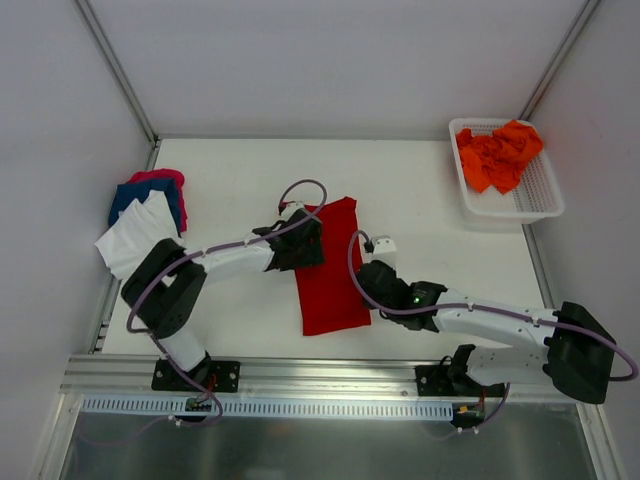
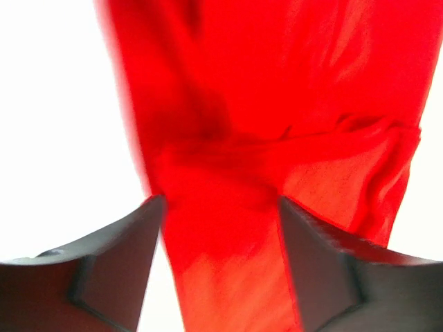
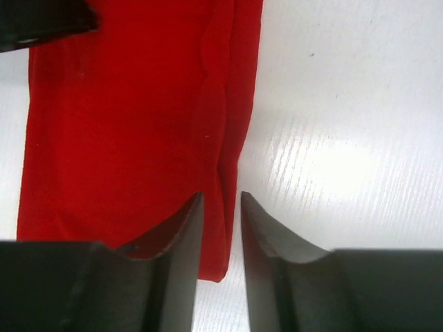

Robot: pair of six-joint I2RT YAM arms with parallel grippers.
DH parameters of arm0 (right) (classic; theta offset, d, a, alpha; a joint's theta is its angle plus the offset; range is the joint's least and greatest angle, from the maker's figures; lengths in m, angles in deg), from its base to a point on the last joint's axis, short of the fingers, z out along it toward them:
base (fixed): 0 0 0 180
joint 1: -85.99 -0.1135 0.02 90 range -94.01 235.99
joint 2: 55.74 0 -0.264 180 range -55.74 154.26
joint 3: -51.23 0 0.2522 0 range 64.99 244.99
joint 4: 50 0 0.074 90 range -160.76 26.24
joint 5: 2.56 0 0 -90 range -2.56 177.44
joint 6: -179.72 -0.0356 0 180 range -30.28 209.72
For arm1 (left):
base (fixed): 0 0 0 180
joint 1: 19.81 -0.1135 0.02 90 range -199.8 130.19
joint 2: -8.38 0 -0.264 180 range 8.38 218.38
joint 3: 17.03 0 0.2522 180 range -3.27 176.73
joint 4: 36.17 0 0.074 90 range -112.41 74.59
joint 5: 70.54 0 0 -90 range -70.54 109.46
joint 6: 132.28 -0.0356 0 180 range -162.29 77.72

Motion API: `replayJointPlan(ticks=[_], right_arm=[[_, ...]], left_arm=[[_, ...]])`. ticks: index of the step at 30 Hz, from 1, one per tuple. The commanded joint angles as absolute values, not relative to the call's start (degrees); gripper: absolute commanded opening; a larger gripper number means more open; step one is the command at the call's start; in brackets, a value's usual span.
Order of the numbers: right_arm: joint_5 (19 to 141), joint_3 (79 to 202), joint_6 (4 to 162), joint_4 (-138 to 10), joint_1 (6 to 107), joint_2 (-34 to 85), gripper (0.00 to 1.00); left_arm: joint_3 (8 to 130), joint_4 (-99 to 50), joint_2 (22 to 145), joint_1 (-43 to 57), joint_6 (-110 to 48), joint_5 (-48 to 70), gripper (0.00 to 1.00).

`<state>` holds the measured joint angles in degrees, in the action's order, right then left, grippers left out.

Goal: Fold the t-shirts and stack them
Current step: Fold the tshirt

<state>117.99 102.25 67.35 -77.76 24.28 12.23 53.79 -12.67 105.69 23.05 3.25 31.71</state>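
Observation:
A deep red t-shirt (image 1: 330,270), folded into a long strip, lies in the middle of the table. My left gripper (image 1: 305,238) is over its upper left part. In the left wrist view the gripper (image 2: 220,200) is open, with the jaws wide apart and the red cloth (image 2: 277,83) filling the gap. My right gripper (image 1: 367,270) is at the shirt's right edge. In the right wrist view the gripper (image 3: 221,195) is open only a little, and the shirt's (image 3: 124,124) edge lies flat between the jaws. Orange t-shirts (image 1: 500,155) lie crumpled in the basket.
A white mesh basket (image 1: 540,195) stands at the back right corner. A pile of pink (image 1: 158,178), blue (image 1: 140,198) and white (image 1: 135,238) t-shirts lies at the left edge. Grey walls enclose the table on three sides.

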Motion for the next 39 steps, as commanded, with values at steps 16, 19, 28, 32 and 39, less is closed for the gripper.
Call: replayJointPlan(ticks=[16,19,28,32,39], right_arm=[[114.34,94.79,57.91,-71.67,19.37,11.94,0.55],[114.78,93.57,56.68,-71.15,18.67,11.50,0.55],[116.80,90.75,53.95,-72.63,16.65,7.03,0.55],[118.02,89.78,53.25,-73.52,16.03,5.09,0.56],[118.03,89.25,52.37,-72.99,15.59,5.08,0.56]], left_arm=[[36.37,0.71,88.43,44.96,22.13,38.53,0.89],[36.11,0.71,90.20,48.57,25.47,37.92,0.86],[32.95,-1.22,86.87,53.93,33.47,35.72,0.86],[30.14,-3.33,83.27,55.07,35.76,35.54,0.85],[25.30,-8.78,80.10,55.78,38.22,35.19,0.81]])
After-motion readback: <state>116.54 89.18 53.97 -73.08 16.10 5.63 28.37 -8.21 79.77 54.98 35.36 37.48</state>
